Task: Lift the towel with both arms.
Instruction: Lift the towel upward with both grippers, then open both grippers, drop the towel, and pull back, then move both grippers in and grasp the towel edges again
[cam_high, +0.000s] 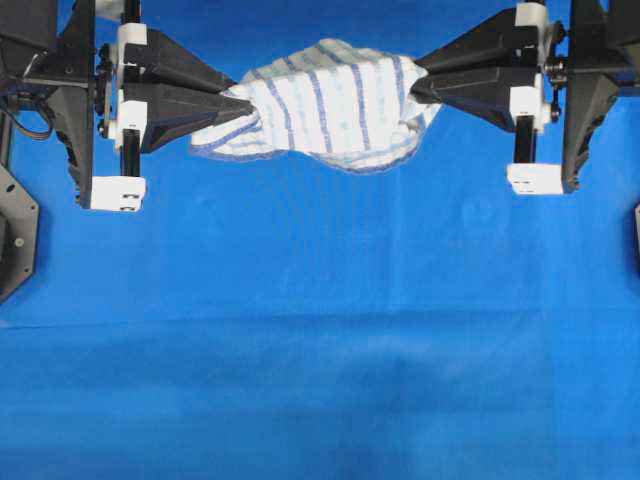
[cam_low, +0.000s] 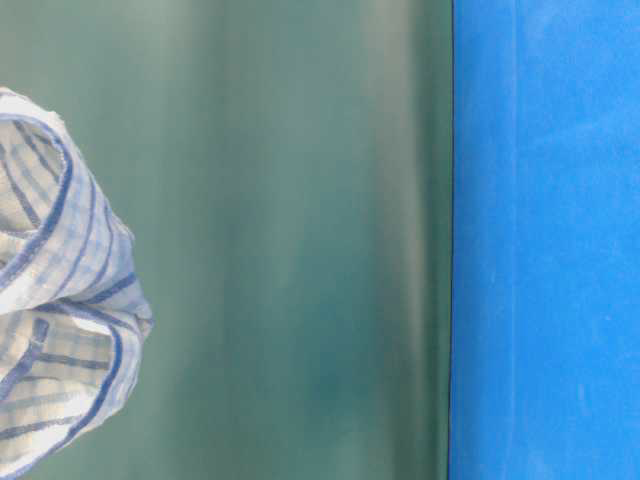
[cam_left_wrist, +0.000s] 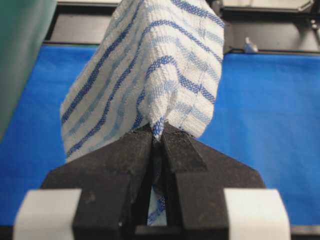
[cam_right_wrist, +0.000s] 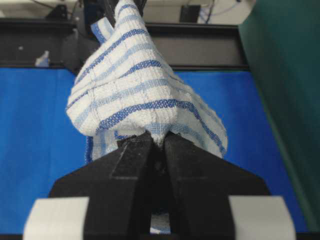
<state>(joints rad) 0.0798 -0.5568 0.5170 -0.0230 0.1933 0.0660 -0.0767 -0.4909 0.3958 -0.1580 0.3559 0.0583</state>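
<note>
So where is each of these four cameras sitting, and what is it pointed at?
Overhead: above, looking down on the blue sheet; both arms hold the towel.
Table-level: low, sideways; the towel's edge, no robot parts.
Left wrist: along the left tool, shut on towel.
Right wrist: along the right tool, likewise.
All share the towel.
</note>
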